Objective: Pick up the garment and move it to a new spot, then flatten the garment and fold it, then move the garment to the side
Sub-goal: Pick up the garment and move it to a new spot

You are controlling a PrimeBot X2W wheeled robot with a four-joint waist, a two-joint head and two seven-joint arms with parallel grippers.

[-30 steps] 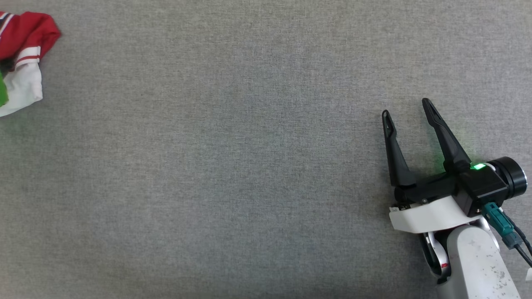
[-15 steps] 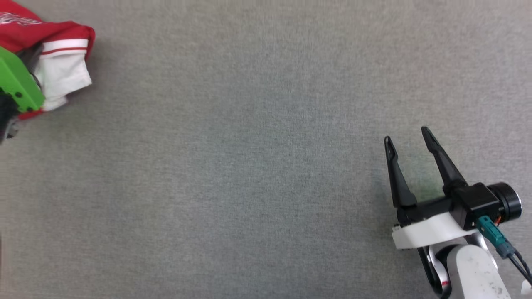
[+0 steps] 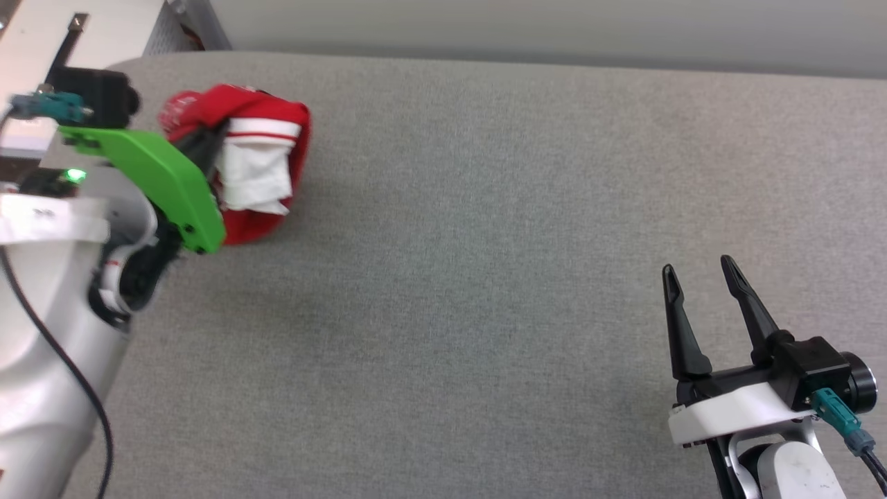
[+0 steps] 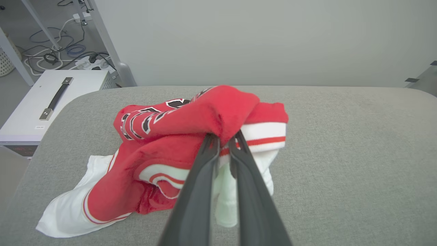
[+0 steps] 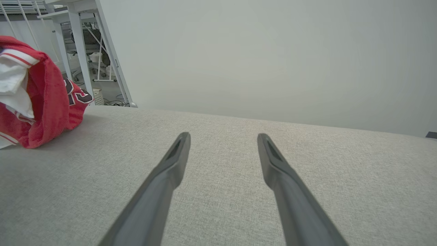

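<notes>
Garment (image 4: 205,112) bunched at far-left corner of table (image 3: 485,277), pinched in left jaws; right jaws wide, empty, well apart.

Grey cloth-covered counter (image 3: 485,277) with one red jersey (image 4: 160,147) bunched over it.
The counter top is plain grey woven fabric, with a rounded far left corner and a straight far edge; a pale wall (image 4: 273,41) stands behind that edge. The jersey hangs crumpled from the left gripper near the far left corner. Its white sleeve (image 4: 65,215), edged with a red stripe, hangs crumpled, and black, white-outlined lettering shows on an upper fold.
</notes>
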